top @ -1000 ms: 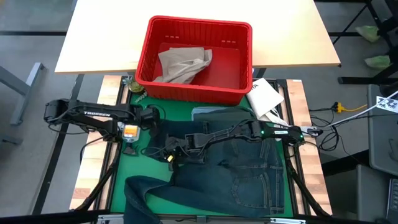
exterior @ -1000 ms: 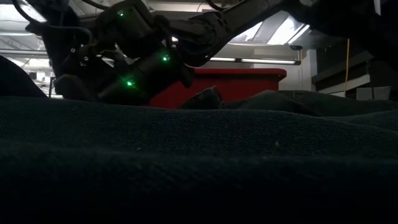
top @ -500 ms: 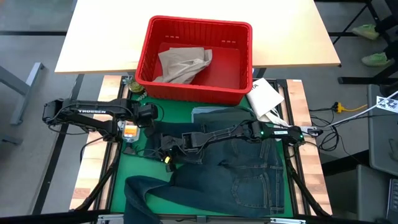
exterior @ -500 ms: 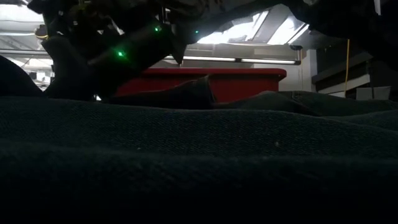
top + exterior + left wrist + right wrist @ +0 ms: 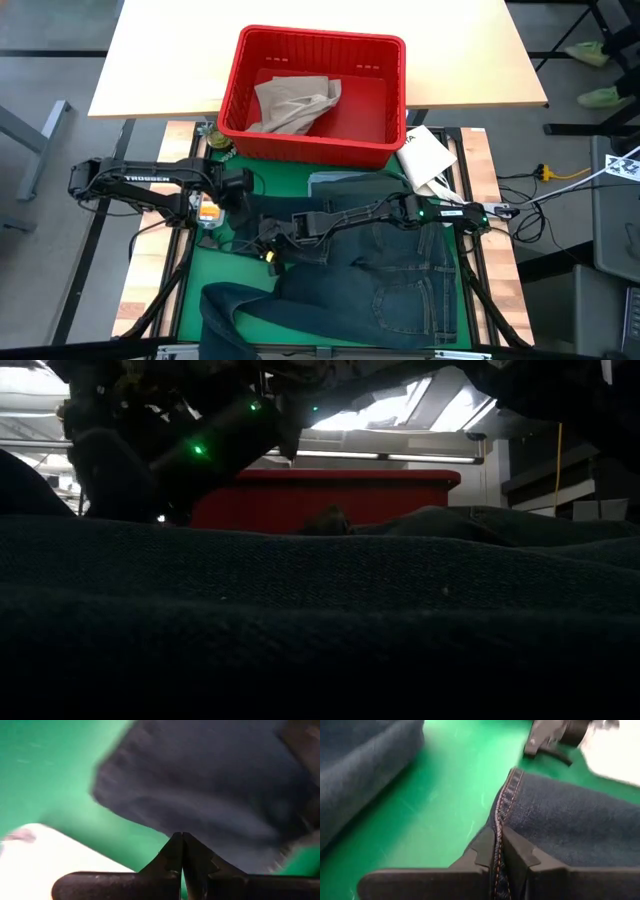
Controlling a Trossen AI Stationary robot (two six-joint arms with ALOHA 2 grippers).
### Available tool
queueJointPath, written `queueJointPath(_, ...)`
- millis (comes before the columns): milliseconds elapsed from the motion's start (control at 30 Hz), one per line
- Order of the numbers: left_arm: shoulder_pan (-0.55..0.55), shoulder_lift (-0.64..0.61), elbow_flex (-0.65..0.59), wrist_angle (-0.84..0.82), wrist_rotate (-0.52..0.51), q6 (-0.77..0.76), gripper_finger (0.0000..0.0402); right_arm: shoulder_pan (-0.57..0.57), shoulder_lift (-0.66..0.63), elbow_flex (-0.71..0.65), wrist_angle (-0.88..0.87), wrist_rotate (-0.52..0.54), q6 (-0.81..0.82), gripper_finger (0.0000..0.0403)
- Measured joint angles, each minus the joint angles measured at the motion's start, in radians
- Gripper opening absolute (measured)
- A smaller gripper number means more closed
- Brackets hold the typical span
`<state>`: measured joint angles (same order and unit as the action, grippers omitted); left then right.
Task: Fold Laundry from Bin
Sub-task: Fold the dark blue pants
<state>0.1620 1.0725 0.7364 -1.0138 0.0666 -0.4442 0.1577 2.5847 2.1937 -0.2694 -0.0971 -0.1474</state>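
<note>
- The left gripper (image 5: 240,190) hovered over the green mat (image 5: 232,268), near the left end of the denim jeans (image 5: 400,280); its two fingers (image 5: 172,855) were pressed together and held nothing.
- The red bin (image 5: 312,95) stood on the light table top (image 5: 170,60), just behind the mat, with the tan khaki trousers (image 5: 292,103) lying inside it.
- The right gripper (image 5: 272,240) was low at the left edge of the jeans, and its fingers (image 5: 487,852) were clamped on the stitched seam of the denim.
- The jeans lay spread on the mat, with one leg at the front-left edge.
- A white packet (image 5: 425,158) lay near the right corner of the bin.
</note>
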Motion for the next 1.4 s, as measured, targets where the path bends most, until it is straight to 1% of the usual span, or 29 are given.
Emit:
queueJointPath(67, -0.029, 0.000, 0.000, 0.000, 0.032, 0.000, 0.0000, 0.000, 0.000, 0.000, -0.015, 0.000, 0.002, 0.0030)
queueJointPath(233, -0.133, 0.000, 0.000, 0.001, 0.069, 0.000, 0.0005, 0.000, -0.001, 0.000, -0.018, 0.000, 0.003, 0.0030)
queueJointPath(333, -0.199, 0.000, 0.000, 0.001, 0.076, -0.009, 0.0030, 0.000, -0.001, 0.000, -0.019, 0.001, 0.002, 0.0030)
queueJointPath(500, -0.297, 0.000, 0.000, 0.002, 0.078, -0.076, 0.0093, -0.001, -0.002, 0.000, -0.019, 0.017, 0.002, 0.0033)
queueJointPath(600, -0.346, 0.000, 0.000, 0.017, 0.072, -0.094, 0.0125, -0.001, -0.002, 0.000, -0.020, 0.017, -0.002, 0.0052)
queueJointPath(733, -0.415, 0.000, -0.001, 0.069, -0.013, -0.131, 0.0150, -0.001, -0.002, 0.000, -0.020, 0.017, -0.015, 0.0103)
queueJointPath(833, -0.463, 0.000, -0.020, 0.137, -0.083, -0.163, 0.0151, 0.000, -0.003, 0.000, -0.024, 0.013, -0.015, 0.0141)
queueJointPath(900, -0.489, 0.000, -0.046, 0.178, -0.106, -0.190, 0.0147, -0.002, -0.004, 0.000, -0.031, -0.018, -0.015, 0.0159)
queueJointPath(967, -0.509, 0.000, -0.073, 0.201, -0.109, -0.211, 0.0140, -0.008, -0.012, 0.000, -0.061, -0.065, -0.015, 0.0169)
queueJointPath(1033, -0.527, 0.000, -0.101, 0.205, -0.109, -0.234, 0.0132, -0.011, -0.028, 0.001, -0.103, -0.086, -0.017, 0.0173)
queueJointPath(1167, -0.546, 0.000, -0.163, 0.212, -0.109, -0.280, 0.0117, -0.014, -0.060, 0.001, -0.187, -0.051, -0.048, 0.0174)
queueJointPath(1333, -0.548, 0.000, -0.249, 0.311, -0.110, -0.287, 0.0099, 0.002, -0.093, 0.001, -0.314, -0.027, -0.074, 0.0174)
queueJointPath(1400, -0.548, 0.000, -0.282, 0.353, -0.111, -0.287, 0.0093, 0.014, -0.097, 0.001, -0.387, 0.002, -0.084, 0.0175)
